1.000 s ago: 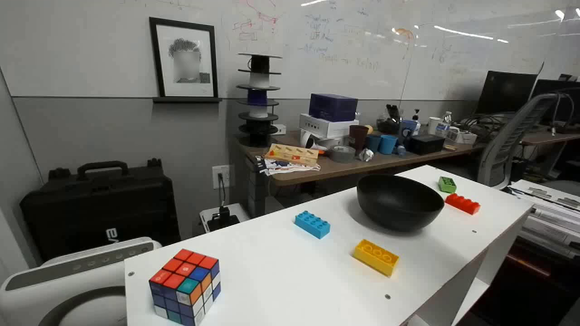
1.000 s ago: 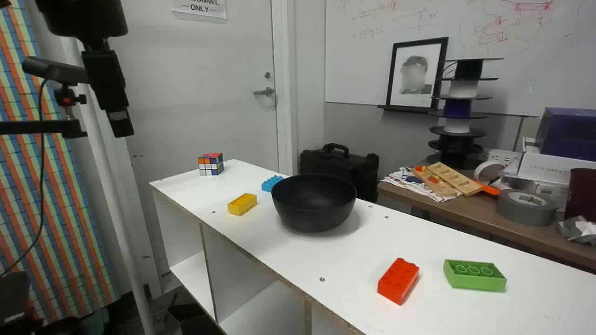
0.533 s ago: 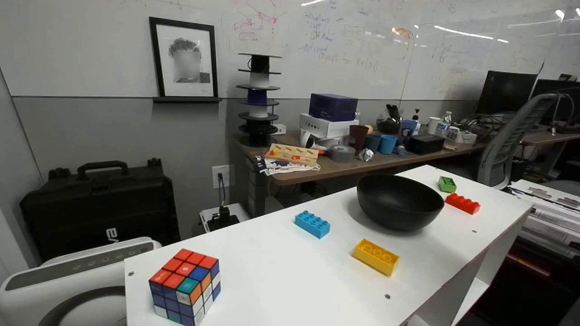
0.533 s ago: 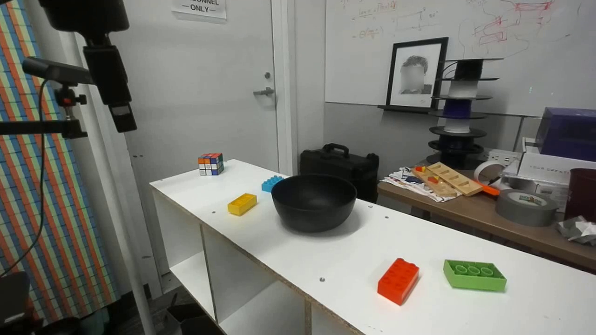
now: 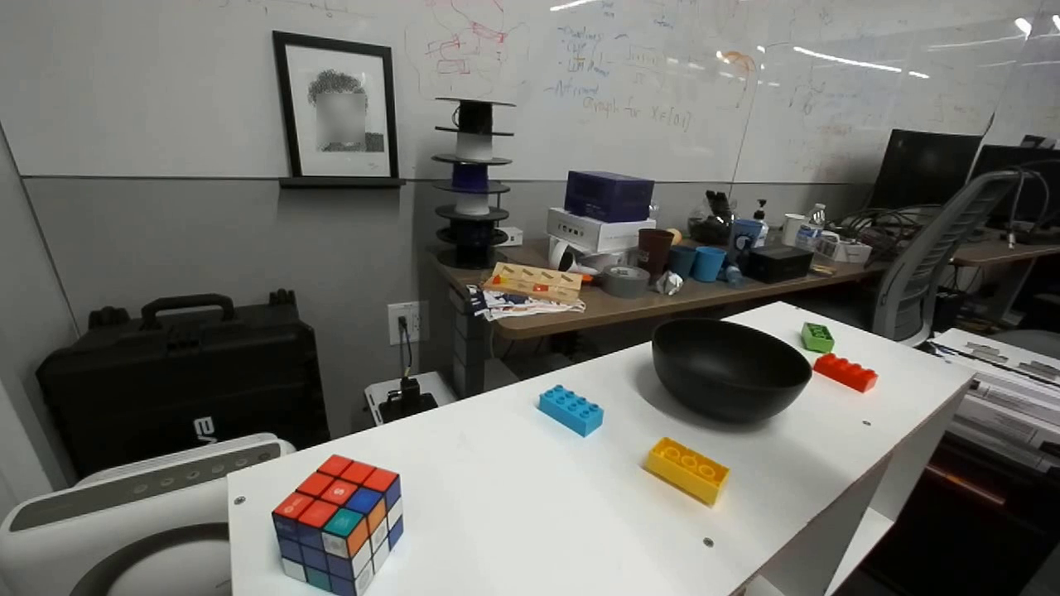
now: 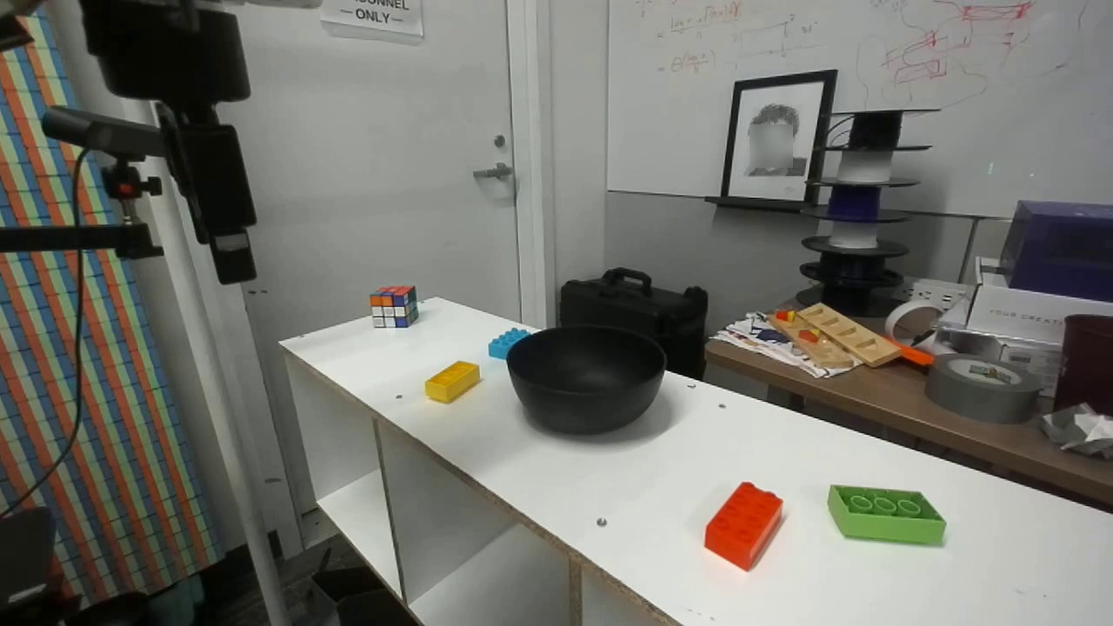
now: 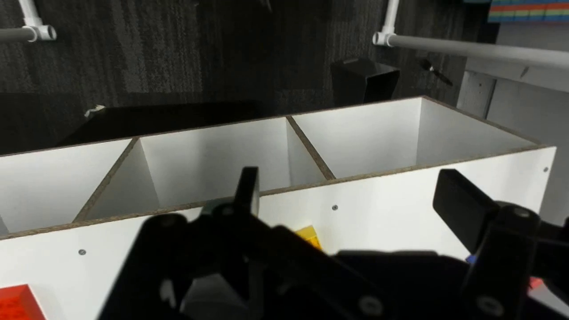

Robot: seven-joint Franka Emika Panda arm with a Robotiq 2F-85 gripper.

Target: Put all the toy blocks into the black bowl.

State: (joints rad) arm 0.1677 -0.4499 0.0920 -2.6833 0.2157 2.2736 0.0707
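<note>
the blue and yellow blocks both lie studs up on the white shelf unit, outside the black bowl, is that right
Not quite: the yellow block lies hollow side up, as an exterior view shows. The rest holds: the blue block is studs up, and both lie on the white shelf unit, outside the black bowl.

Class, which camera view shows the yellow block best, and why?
An exterior view: there the yellow block appears whole and largest, hollow side up. Both exterior views show it whole, though not equally large; the wrist view shows only part, the pincer hiding the rest.
</note>
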